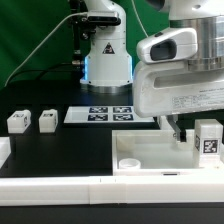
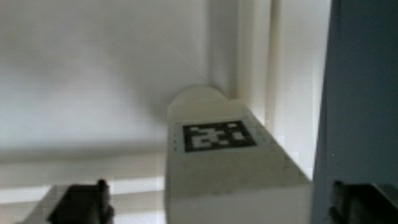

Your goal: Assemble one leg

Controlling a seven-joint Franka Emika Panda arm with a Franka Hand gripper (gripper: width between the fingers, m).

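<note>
One leg (image 1: 207, 141), a small white block with a marker tag, stands upright at the tray-like piece's (image 1: 140, 152) corner on the exterior view's right. My gripper (image 1: 190, 134) hangs right over it. In the wrist view the same leg (image 2: 217, 135) lies between my two dark fingers (image 2: 80, 203), with a gap on each side, so the gripper (image 2: 222, 205) is open and not touching it. Two more legs (image 1: 18, 121) (image 1: 47, 120) lie on the black table at the exterior view's left.
The marker board (image 1: 100, 113) lies mid-table in front of the robot base (image 1: 106, 60). A long white bar (image 1: 90, 191) runs along the front edge. Another white piece (image 1: 3, 150) shows at the far left edge.
</note>
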